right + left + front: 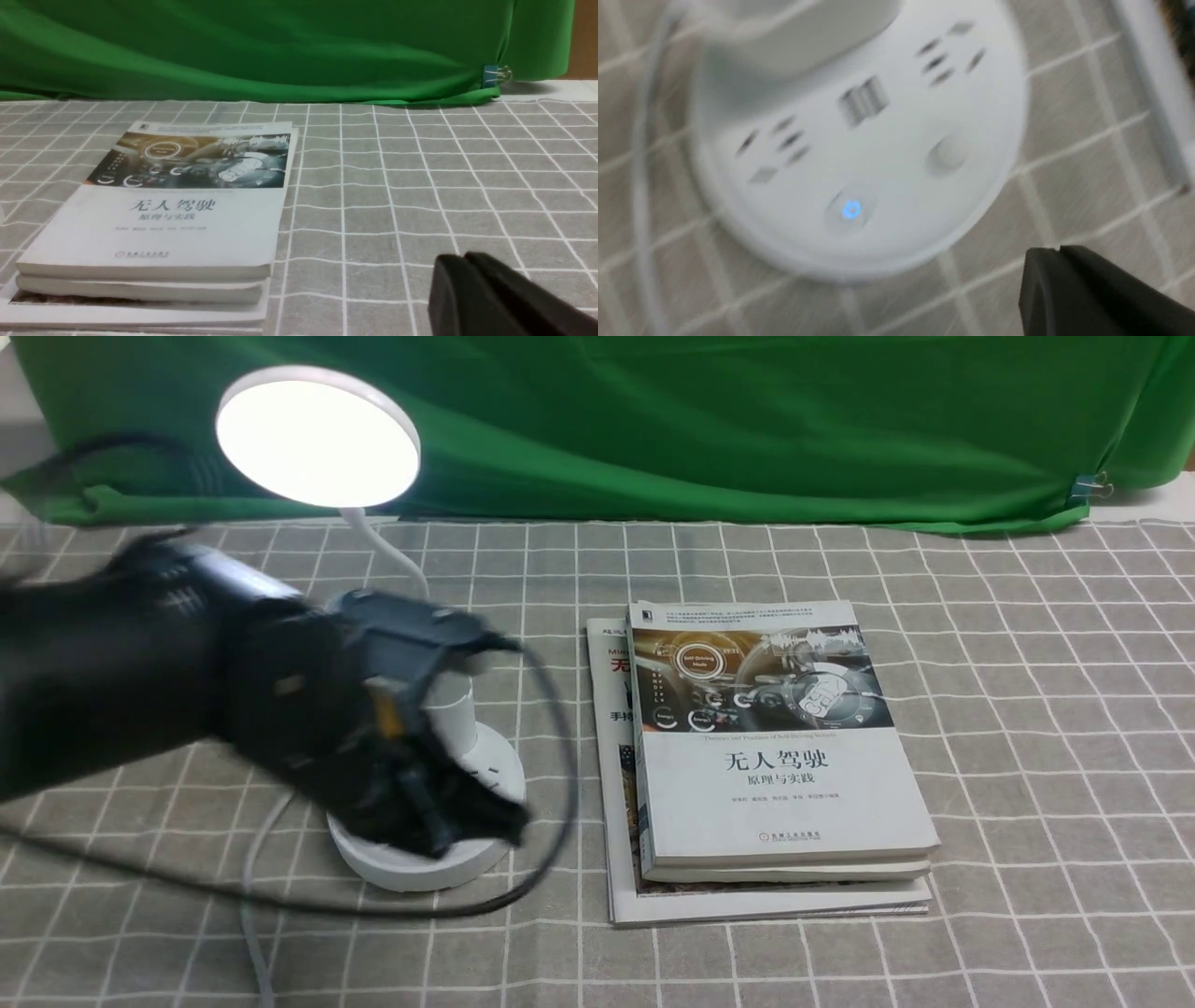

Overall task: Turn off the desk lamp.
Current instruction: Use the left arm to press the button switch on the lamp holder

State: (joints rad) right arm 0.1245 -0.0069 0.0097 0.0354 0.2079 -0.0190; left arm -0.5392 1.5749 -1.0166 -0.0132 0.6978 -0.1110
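Observation:
The white desk lamp [317, 437] stands at the left of the table with its round disc head lit. Its round base [411, 868] lies partly under my left arm. In the left wrist view the base [887, 140] shows sockets, a button with a blue light [851, 210] and a plain button [947, 154]. My left gripper [471, 821] hangs just above the base's front; its tips [1057, 252] are shut and empty, off the base's rim. My right gripper [465, 259] is shut and empty above the cloth, out of the front view.
A stack of books [766, 756] lies just right of the lamp and shows in the right wrist view [163, 210]. The lamp's white cord [252, 905] runs toward the front edge. A green cloth [700, 420] hangs at the back. A grey checked cloth [1027, 709] covers the table.

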